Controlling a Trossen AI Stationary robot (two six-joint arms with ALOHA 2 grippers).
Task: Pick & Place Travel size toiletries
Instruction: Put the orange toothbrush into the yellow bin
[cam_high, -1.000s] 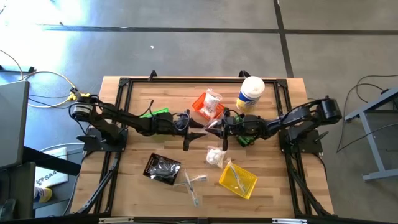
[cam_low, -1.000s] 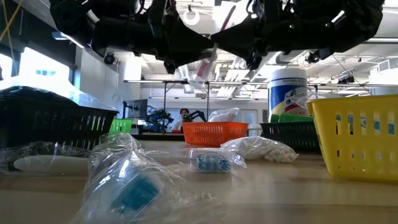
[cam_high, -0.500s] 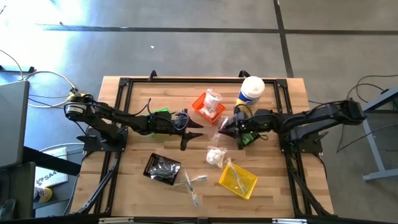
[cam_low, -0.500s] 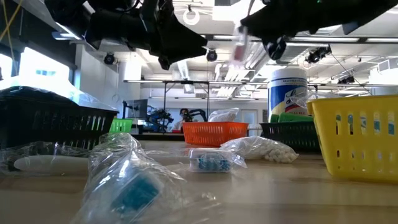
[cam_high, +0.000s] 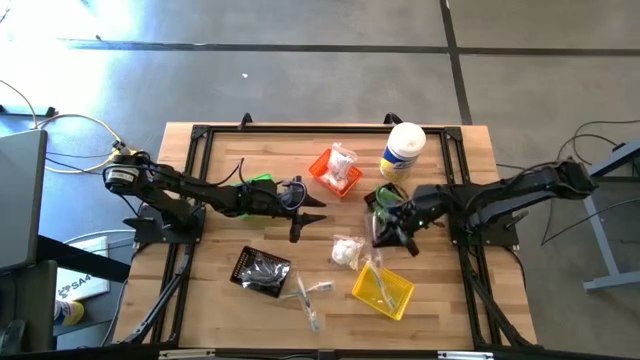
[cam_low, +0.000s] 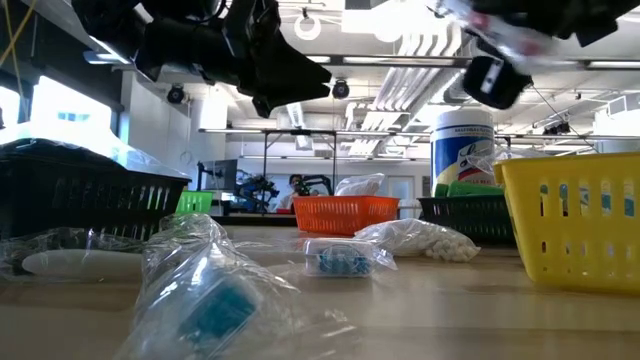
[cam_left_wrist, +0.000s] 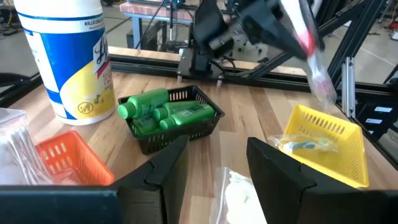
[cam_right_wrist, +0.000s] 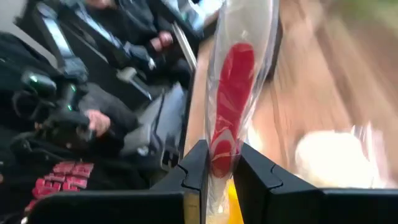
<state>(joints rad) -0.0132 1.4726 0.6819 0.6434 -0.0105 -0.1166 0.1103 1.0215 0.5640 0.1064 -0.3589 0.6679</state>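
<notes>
right gripper (cam_right_wrist: 214, 163): clamped on a clear-wrapped red stick (cam_right_wrist: 231, 106), held in the air short of the yellow basket (cam_high: 383, 290) | left gripper (cam_left_wrist: 214, 163): fingers apart, empty, mid-desk

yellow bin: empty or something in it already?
Not empty. The left wrist view shows a clear-wrapped item with a blue part lying inside the yellow bin; what it is, cannot tell.
</notes>
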